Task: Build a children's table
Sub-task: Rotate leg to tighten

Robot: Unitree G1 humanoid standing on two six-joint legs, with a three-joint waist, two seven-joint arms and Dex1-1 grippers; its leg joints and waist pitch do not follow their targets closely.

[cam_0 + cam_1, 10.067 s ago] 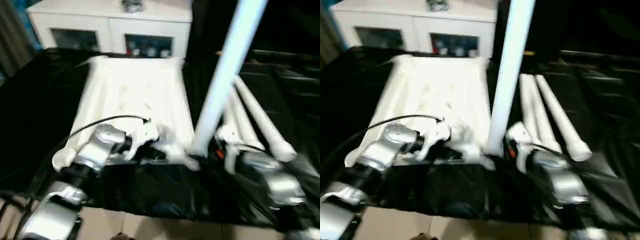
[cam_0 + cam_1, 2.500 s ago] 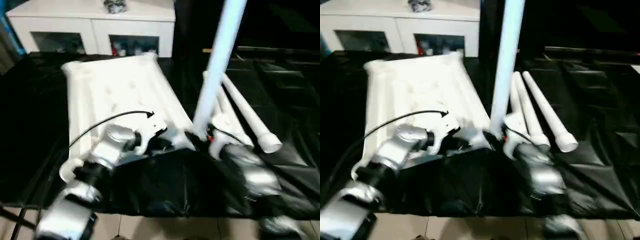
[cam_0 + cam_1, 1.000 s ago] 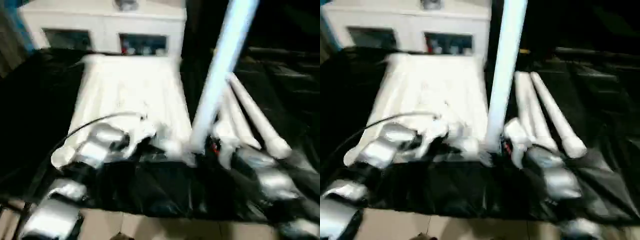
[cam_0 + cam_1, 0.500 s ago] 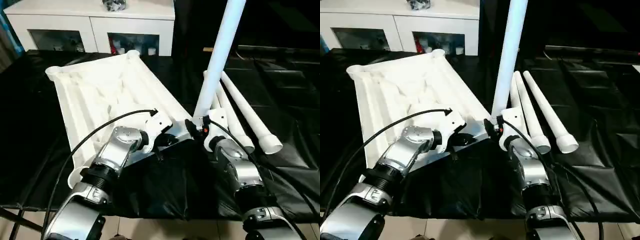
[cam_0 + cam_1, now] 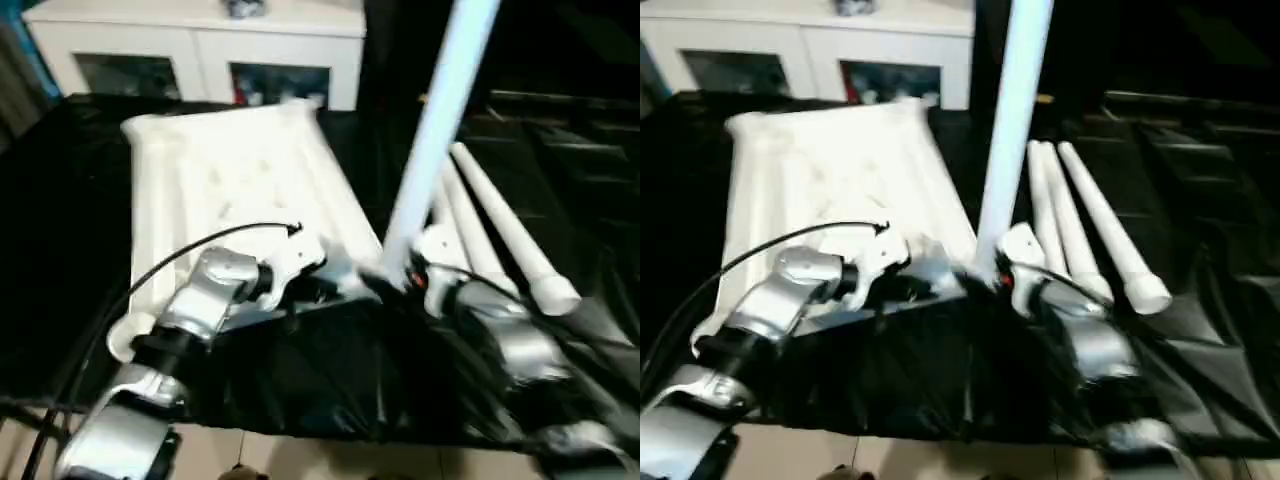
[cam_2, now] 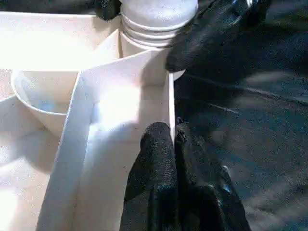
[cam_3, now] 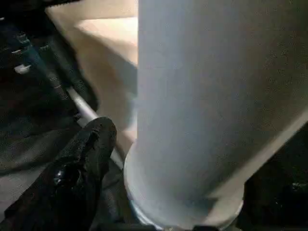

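Note:
The white tabletop (image 5: 230, 180) lies ribbed side up on the black sheet. One white leg (image 5: 435, 130) stands upright in its near right corner socket, and its ringed base (image 6: 156, 19) sits in that socket. My left gripper (image 5: 320, 290) is shut on the tabletop's thin near rim wall (image 6: 171, 96) beside that corner. My right gripper (image 5: 395, 280) is at the foot of the leg (image 7: 207, 96). One black finger (image 7: 89, 154) stands a little off the tube, so the jaws are open around it. More white legs (image 5: 500, 235) lie side by side to the right.
A white cabinet (image 5: 200, 50) with glass doors stands behind the work surface. A black sheet (image 5: 60, 250) covers the surface, and tiled floor (image 5: 300, 460) shows past its near edge. My left arm's black cable (image 5: 190, 255) arcs over the tabletop.
The tabletop's far end has swung to the right since half a second ago, after swinging left before that. The leg stays upright in the corner and my left grip has held.

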